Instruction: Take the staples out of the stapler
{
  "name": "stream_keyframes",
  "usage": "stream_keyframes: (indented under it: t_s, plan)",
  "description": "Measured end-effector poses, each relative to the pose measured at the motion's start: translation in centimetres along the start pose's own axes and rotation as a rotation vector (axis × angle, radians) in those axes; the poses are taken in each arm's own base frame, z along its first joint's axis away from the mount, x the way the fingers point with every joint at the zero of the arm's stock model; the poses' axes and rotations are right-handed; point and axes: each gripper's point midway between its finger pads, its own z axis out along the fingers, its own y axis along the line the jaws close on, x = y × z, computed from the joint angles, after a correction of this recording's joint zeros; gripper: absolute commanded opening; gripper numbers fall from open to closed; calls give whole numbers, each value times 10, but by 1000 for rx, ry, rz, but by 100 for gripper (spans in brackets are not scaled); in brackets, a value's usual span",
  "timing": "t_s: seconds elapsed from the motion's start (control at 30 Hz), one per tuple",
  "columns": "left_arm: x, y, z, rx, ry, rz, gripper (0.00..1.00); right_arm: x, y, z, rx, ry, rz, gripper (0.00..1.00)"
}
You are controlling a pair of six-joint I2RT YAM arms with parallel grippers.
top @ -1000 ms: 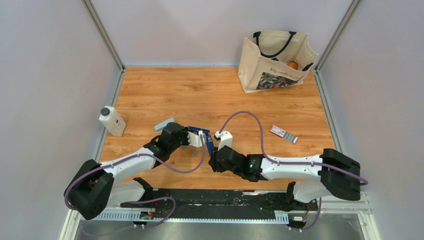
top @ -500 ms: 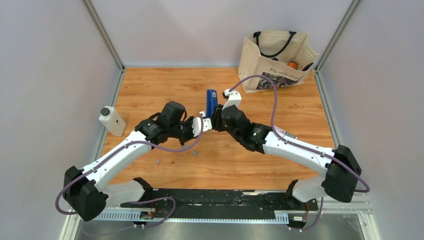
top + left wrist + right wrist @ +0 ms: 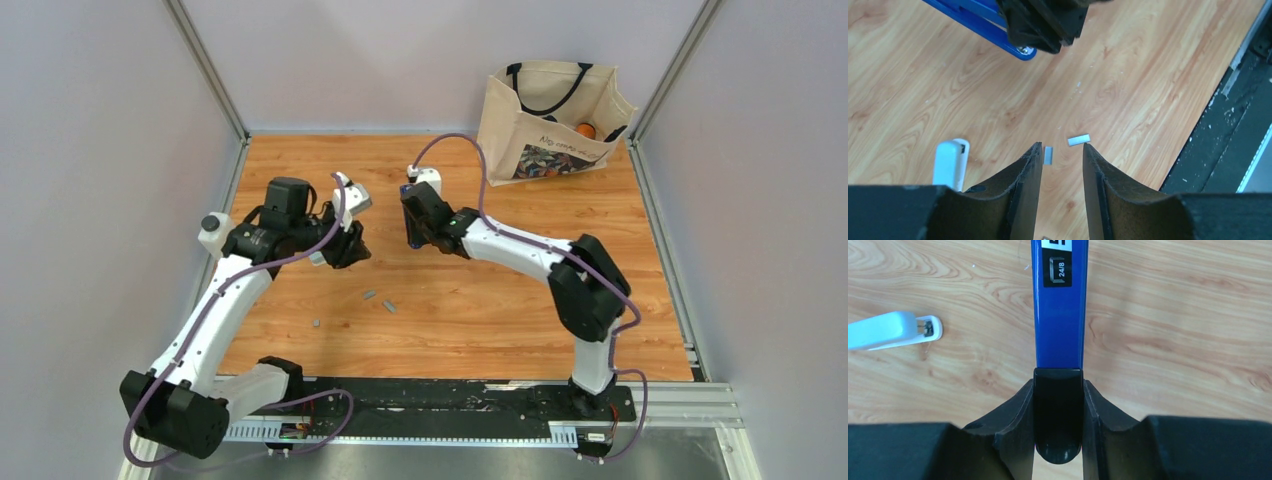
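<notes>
Canvas tote bag (image 3: 545, 120) upright at table's (image 3: 500, 320) 1 o'clock corner, something orange (image 3: 585, 130) inside. White black-capped bottle (image 3: 210, 228) at 9 o'clock edge. Pale blue slim object (image 3: 890, 330) lies flat on the wood.

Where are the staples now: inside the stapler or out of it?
Out, at least some: grey staples lie loose on the wooden table. Whether more are inside the blue stapler, the pictures cannot tell.

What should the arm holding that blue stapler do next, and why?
Probably lower the stapler onto the table and let go. The right gripper is clamped on its black end, several staples lie loose on the wood, and the left gripper stands open and empty, so unloading looks done, though its inside is hidden.
</notes>
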Motion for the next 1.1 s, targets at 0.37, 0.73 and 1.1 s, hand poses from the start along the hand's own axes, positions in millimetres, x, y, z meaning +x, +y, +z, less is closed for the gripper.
stream_keyframes:
  t_s: [0.37, 0.73, 1.1]
  plan:
    - [4, 25, -21, -49, -23, -157, 45, 24, 10, 81, 71, 150, -99, 4]
    - [10, 26, -21, -51, -20, -217, 47, 8, 12, 97, 66, 178, -92, 74]
    - [16, 29, -19, -58, 3, -241, 47, -29, -84, 9, 181, 119, 45, 72]
